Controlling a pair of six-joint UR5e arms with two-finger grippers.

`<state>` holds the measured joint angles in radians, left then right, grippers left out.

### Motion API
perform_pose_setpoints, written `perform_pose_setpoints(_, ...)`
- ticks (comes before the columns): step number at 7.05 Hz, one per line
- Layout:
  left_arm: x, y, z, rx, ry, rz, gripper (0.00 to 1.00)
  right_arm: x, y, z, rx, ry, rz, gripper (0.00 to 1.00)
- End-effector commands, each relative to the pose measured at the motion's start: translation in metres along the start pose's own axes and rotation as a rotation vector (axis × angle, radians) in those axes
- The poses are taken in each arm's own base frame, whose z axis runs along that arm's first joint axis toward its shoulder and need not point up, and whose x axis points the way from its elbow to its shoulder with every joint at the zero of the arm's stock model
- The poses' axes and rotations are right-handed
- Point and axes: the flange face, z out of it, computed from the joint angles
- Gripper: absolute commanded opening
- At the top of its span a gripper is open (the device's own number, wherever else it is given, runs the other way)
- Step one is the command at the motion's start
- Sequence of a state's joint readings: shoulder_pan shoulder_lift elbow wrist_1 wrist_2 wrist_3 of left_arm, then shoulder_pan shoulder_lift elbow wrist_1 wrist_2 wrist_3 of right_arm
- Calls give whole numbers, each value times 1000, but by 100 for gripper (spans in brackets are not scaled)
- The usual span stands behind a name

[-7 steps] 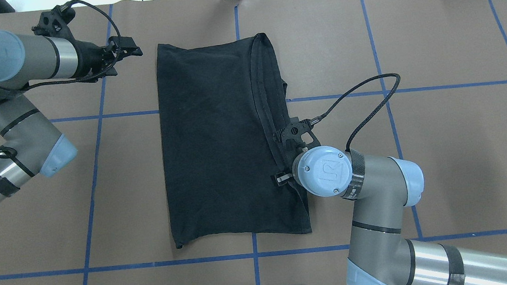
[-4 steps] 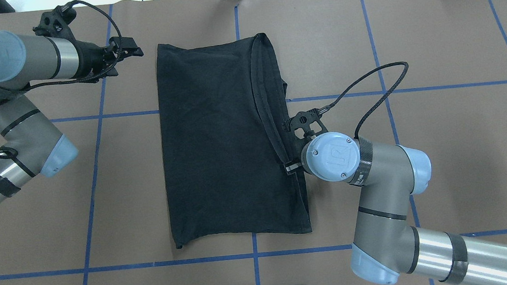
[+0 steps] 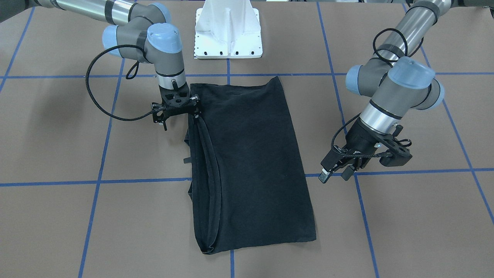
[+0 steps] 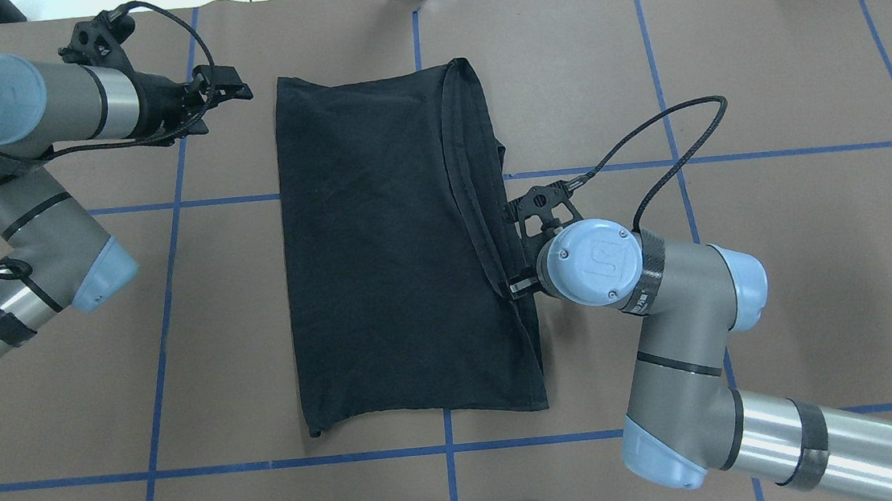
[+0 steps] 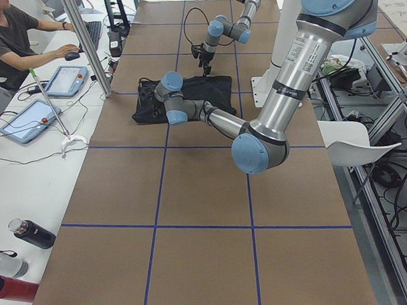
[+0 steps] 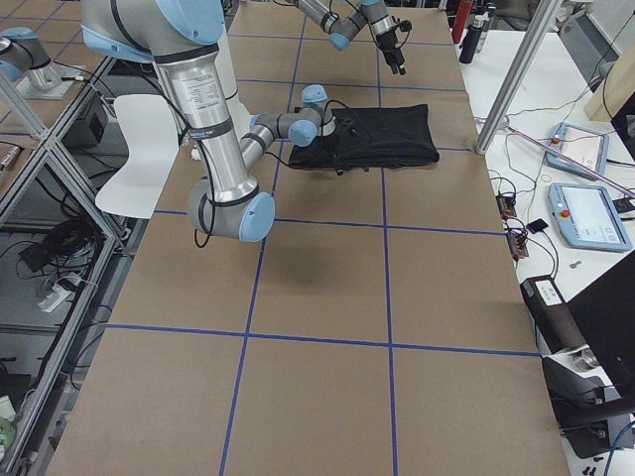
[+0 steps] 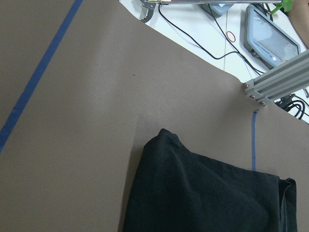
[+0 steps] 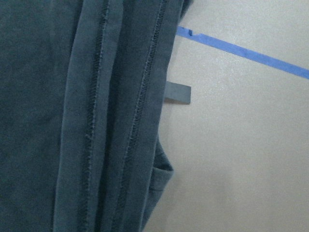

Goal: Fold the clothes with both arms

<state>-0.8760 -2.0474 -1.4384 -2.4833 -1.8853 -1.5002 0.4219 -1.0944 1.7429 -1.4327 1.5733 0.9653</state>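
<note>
Slightly toward the far edge goes the right grey-silver jointed robot arm (image 4: 671, 376): its blue wrist cap is still by the garment's right margin. The left grey-silver arm (image 4: 37, 100) has not shifted.

The black short-sleeved soft-fabric T-shirt (image 4: 381, 248) lies about the middle of the tabletop as a long, narrow rectangle, its length running from the robot's edge toward the far edge. The sides look already folded inward, with several stitched hems (image 8: 120, 121) stacked along its right margin. No print shows.

The right end effector (image 4: 520, 286) points down at that right margin. Its wrist view shows the garment's grey tag (image 8: 177, 92) on bare tabletop just beside the hems, and no fingertip, so I cannot tell how far it is open. No cloth appears lifted or pinched.

The left end effector (image 3: 334, 174) hangs near the shirt's far left corner, apart from the cloth, its fingers spread and holding nothing.

Judged from this layout, the lengthwise folds are done. What seems left is folding the strip end to end, likely with each arm taking a corner of one short edge.
</note>
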Motion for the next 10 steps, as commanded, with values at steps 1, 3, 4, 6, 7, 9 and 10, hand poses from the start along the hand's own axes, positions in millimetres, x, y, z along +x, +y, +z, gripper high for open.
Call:
perform_pose_setpoints(1,-2,0,1,0,-3,-1,100,-11,-3,-11,8,-29,-2,100)
perform_pose_setpoints(3,-3,1,2,-2,-6,-2,100,-22,-4,-17,14,-47,-8,100)
perform_pose_setpoints(4,-2,1,2,-2,-5,-3,100,-31,9,-10,-2,-44,-24,100)
perform_pose_setpoints(6,-2,1,2,-2,-5,-1,100,-33,14,-7,-14,-44,-31,100)
perform_pose_setpoints(7,-2,1,2,-2,-5,-3,100,-29,14,-5,-17,-38,-31,100)
perform_pose_setpoints(9,-2,2,3,-3,-5,-4,100,-20,9,-2,-18,-26,-21,100)
perform_pose_setpoints(10,-2,2,3,-3,-5,-5,100,-18,9,2,-21,-17,-20,100)
